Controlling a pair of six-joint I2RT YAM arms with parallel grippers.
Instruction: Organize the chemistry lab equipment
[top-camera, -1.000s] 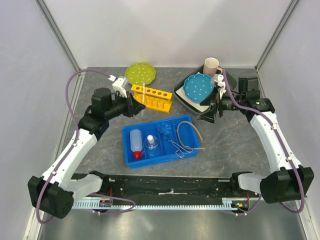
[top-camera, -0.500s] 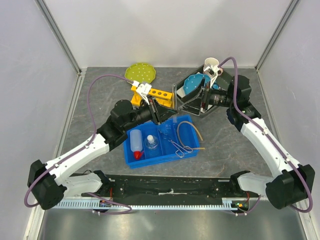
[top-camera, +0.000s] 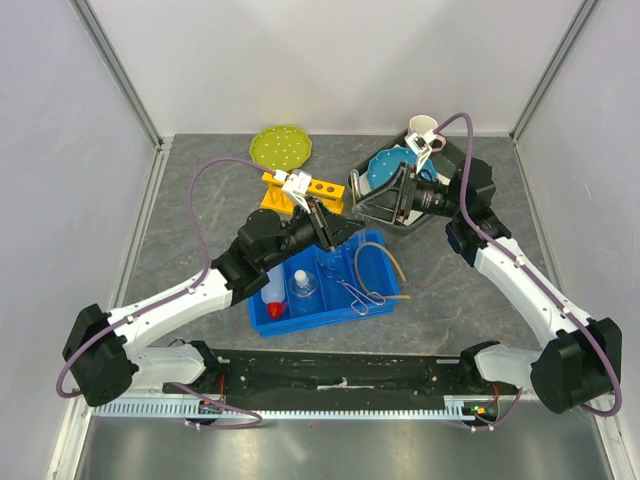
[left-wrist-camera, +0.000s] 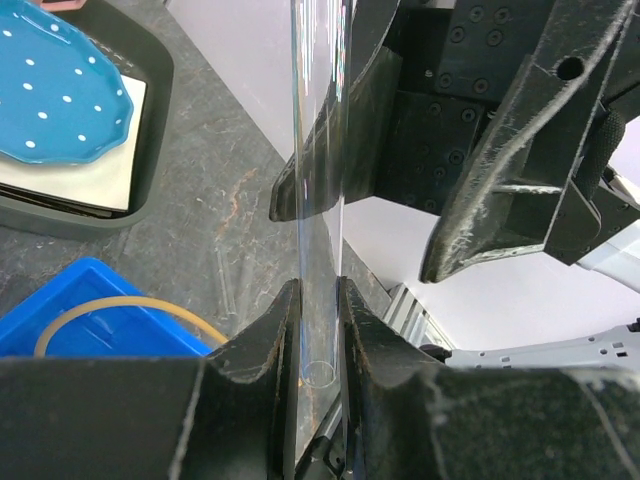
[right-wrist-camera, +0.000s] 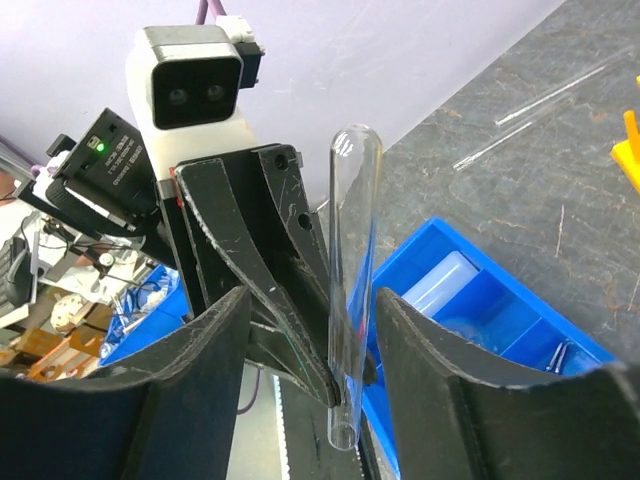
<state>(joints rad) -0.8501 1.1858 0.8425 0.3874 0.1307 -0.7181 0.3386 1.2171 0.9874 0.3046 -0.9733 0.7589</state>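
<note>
Both arms have swung inward above the blue tray (top-camera: 322, 321) at mid-frame, where the left hand (left-wrist-camera: 318, 312) pinches the clear test tube (left-wrist-camera: 318, 190) near its open end and the right hand (right-wrist-camera: 312, 330), fingers parted, straddles its length without gripping.

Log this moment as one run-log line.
left gripper: shut on clear glass test tube | right gripper: open, straddling tube | phase: mid-air handover, right not yet gripping

Grey mottled table (top-camera: 460, 290), lightly loaded.
Blue bin (top-camera: 262, 322) in front; orange rack (top-camera: 325, 187), green dotted plate (top-camera: 281, 146) and black tray (left-wrist-camera: 160, 110) behind; perhaps a loose glass tube (right-wrist-camera: 565, 97) too.
</note>
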